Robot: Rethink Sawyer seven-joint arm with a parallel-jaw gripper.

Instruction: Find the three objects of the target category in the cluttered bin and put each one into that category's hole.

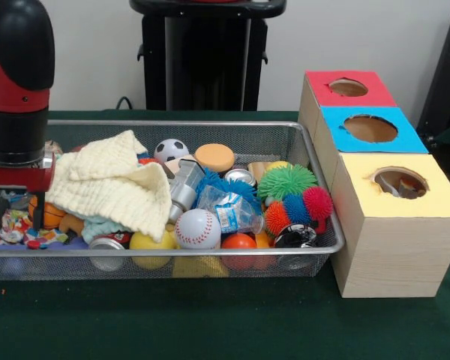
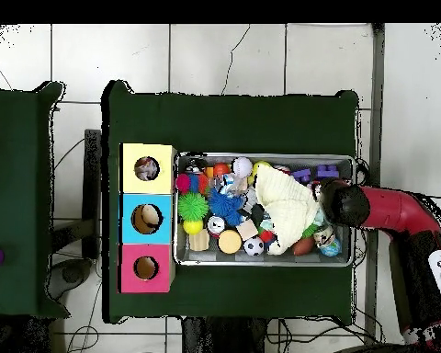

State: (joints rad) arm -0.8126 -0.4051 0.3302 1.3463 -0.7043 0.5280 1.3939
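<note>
The wire mesh bin [image 1: 210, 124] lies on the green table, full of clutter; it also shows in the overhead view [image 2: 265, 156]. My gripper [image 1: 12, 196] is down inside the bin's left end in the front view, under the red and black arm. In the overhead view the gripper [image 2: 334, 204] is at the bin's right end. A small cloth piece with a bright multicolour print [image 1: 15, 226] lies directly below the gripper. I cannot tell if they touch. The yellow-topped hole [image 1: 400, 182] is in the nearest box, right of the bin, with something inside it; it also shows from overhead [image 2: 147, 168].
A large cream knitted cloth [image 1: 109, 184] drapes over the clutter beside the arm. A baseball [image 1: 198, 229], a soccer ball [image 1: 170, 150], a green spiky ball [image 1: 286, 180], red spiky balls [image 1: 317, 202] and cans fill the bin. The blue-topped hole [image 1: 370, 128] and red-topped hole [image 1: 348, 88] lie behind the yellow one.
</note>
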